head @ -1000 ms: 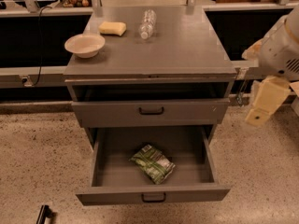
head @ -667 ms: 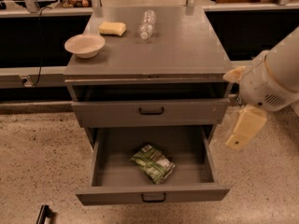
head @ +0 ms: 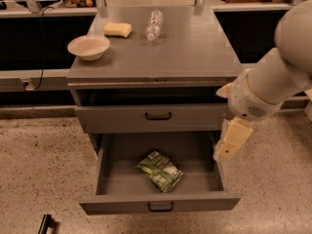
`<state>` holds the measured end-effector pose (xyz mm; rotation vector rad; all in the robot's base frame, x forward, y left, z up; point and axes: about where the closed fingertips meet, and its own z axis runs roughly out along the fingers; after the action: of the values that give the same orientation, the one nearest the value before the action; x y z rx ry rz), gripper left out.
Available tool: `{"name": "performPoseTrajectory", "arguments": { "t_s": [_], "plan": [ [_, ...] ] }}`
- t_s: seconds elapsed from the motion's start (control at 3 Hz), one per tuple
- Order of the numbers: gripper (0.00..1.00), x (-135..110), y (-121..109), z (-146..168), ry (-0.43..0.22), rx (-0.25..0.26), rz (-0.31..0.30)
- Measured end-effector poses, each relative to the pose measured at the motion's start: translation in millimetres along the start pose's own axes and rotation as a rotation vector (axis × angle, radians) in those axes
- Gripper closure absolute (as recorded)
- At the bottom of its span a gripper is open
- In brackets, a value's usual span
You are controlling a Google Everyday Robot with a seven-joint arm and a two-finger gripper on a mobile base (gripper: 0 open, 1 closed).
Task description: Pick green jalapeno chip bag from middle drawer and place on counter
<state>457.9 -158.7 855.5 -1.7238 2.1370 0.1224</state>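
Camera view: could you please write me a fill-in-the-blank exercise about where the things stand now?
The green jalapeno chip bag lies in the middle drawer, which stands ____.
The counter carries ____ things: a bowl, a yellow sponge and a clear bottle.
The gripper hangs by the drawer's ____ wall in the picture, apart from the bag.
Missing words: open; three; right.

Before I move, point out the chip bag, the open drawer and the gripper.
green jalapeno chip bag [head: 159, 170], camera view, middle of its wrinkled face.
middle drawer [head: 122, 173], camera view, bare floor left of the bag.
gripper [head: 225, 151], camera view, cream tip by the drawer's right wall.
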Motion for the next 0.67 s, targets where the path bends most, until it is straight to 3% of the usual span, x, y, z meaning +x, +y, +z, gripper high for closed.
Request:
{"name": "performPoseTrajectory", "arguments": {
  "t_s": [0.33, 0.67],
  "plan": [
    [0.00, -5.5, 12.6, 78.4, -0.048, -0.135, 0.065],
    [0.00, -10.9, 46.9, 175.4, -0.093, -0.214, 0.097]
  ]
}}
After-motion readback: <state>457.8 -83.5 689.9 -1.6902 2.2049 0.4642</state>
